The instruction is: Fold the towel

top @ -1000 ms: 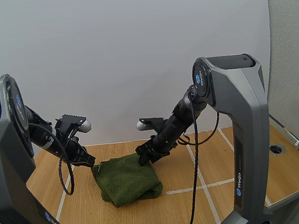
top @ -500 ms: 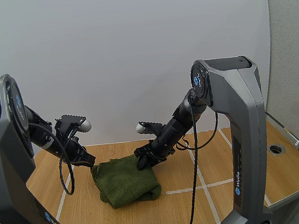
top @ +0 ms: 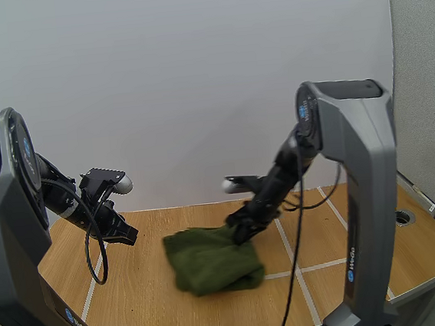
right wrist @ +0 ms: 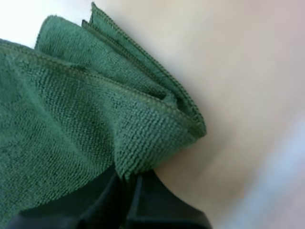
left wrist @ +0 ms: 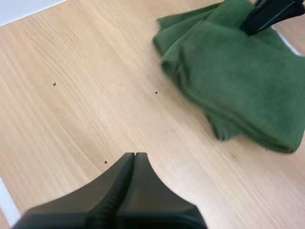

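High view puts the right gripper (top: 238,233) low over the table (top: 131,302), its tips sunk into the far edge of a dark green towel (top: 211,260). The towel lies in a thick, rumpled, folded bundle spreading away from those tips toward the near side of the table. A white line (top: 320,265) on the wood runs just beside the bundle's edge on the right arm's side. In the right wrist view its fingers (right wrist: 159,207) are clamped on the cloth. A hemmed edge of the towel is pinched between them, and several layered folds fan out just beyond the tips. The left gripper (top: 128,235) hangs well above bare wood, well apart from the towel, which lies off toward the right arm's side. In the left wrist view its fingers (left wrist: 119,191) lie pressed together as one dark wedge with nothing between them. Bare table sits directly beyond the tips, the towel's stacked edges lie farther out, and the right gripper's black tips show at the towel's far edge.
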You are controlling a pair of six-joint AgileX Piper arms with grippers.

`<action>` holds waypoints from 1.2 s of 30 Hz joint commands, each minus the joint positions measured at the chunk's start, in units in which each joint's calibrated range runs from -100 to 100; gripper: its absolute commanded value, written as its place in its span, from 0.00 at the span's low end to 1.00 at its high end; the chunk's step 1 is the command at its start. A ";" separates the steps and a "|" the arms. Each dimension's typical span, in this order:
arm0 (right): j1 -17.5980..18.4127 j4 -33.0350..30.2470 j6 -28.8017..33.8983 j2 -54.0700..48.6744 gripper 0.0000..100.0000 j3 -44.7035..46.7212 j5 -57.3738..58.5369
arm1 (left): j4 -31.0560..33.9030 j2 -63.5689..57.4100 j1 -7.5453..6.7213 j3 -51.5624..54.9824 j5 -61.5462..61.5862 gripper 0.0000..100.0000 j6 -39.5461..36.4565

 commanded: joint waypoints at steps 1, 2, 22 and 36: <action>-7.37 -8.93 -2.38 -2.84 0.00 0.00 0.84 | -3.28 -0.29 0.05 -0.04 5.00 0.00 -0.41; -8.01 -8.93 -2.98 -2.84 0.00 0.00 1.05 | -4.08 -0.29 0.05 -0.04 6.27 0.00 -0.41; -8.67 -7.09 -3.51 -2.84 0.91 0.00 2.54 | -13.25 15.05 -7.27 -7.76 4.11 0.70 -4.98; -8.67 -8.53 -0.29 -12.85 1.00 -0.11 4.97 | -10.33 25.66 -12.77 -15.57 1.33 0.81 -5.11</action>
